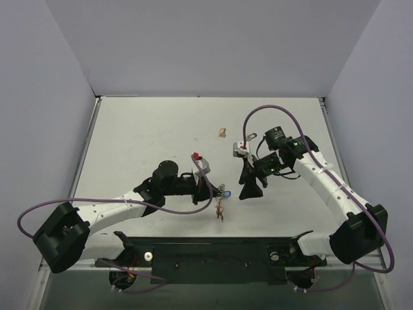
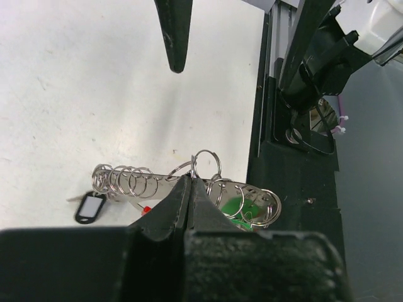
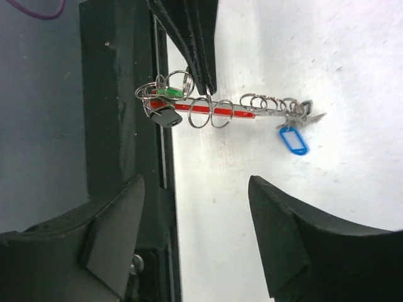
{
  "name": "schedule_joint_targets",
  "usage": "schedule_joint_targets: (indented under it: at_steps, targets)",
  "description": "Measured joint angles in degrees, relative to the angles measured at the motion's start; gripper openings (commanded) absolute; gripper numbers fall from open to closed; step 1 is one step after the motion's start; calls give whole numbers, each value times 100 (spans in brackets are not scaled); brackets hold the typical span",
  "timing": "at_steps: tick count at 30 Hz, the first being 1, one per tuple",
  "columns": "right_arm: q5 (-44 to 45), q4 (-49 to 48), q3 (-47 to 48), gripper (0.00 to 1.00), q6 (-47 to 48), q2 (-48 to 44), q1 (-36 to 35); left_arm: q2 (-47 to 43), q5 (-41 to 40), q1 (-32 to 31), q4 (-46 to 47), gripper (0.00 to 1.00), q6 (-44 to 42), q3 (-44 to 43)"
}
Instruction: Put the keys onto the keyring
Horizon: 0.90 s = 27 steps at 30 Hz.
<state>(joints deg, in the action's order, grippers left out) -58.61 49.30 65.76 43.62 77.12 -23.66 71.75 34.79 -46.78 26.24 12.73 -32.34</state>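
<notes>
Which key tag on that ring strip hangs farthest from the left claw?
The blue key tag, beside a black-framed one at the far end of the ring strip; the green tag and black tag bunch beside the left claw.

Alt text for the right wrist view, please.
The left gripper, shut, enters from the top edge and pinches a split ring on a metal strip strung with rings and a blue tag. The right gripper stands open below, empty.

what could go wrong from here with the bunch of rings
1. The left gripper pinches just one thin ring at its fingertips, so the bunch could slip or swing.
2. The right gripper stands open and empty close by; closing in, it might knock the bunch or snag the blue tag.
</notes>
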Motion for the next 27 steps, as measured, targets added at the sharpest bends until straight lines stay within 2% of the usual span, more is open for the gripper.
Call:
schedule_joint_targets:
  at_steps: [1,4,8,12,16,21,27]
  targets:
    - [22,33,35,70,155,-111,0,-44,-4,0,-7,0,-66,-13]
    - [24,160,59,70,748,-525,-2,-138,-22,-7,-39,0,-278,-122]
    - [-26,313,155,66,1158,-765,-146,-144,-20,-33,-35,0,-391,-297]
    - [-79,326,208,61,1147,-704,-442,-142,-22,-120,15,0,-367,-358]
    - [-76,133,205,56,678,-697,-516,-101,-48,-229,136,0,-243,-358]
    - [-74,-874,-192,54,-496,-717,-509,31,-74,-372,380,0,-111,-354]
    - [-79,-1552,-549,39,-1416,-715,-439,87,-129,-450,490,0,-31,-337]
